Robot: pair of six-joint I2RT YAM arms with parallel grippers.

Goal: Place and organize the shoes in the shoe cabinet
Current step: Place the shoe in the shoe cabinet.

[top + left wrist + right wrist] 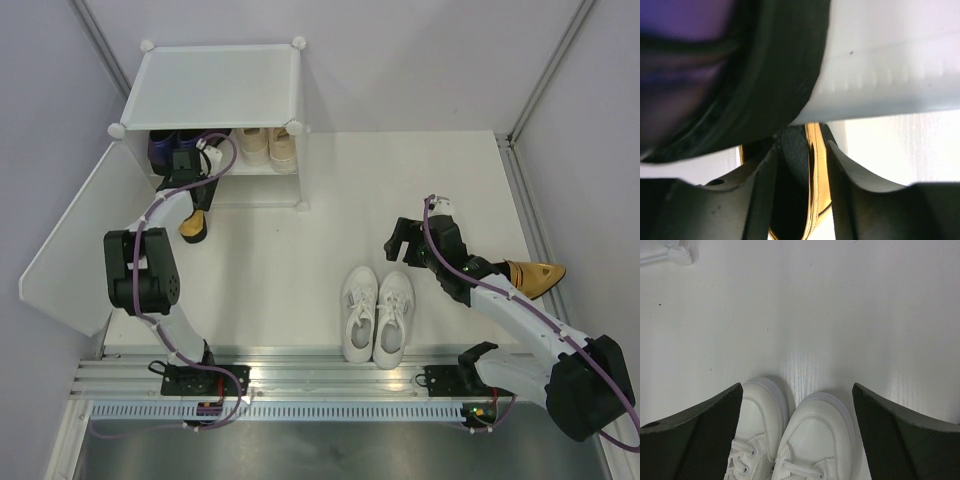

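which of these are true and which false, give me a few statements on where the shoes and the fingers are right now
1. The white sneakers stand side by side on the table. True.
2. The beige sneakers are in the cabinet. True.
3. The right fingers grip a white sneaker. False: they are open and hold nothing.
4. The left fingers are partly open around a gold heel. True.
5. Both gold heels are in the cabinet. False: the other gold heel lies on the table beside the right arm.
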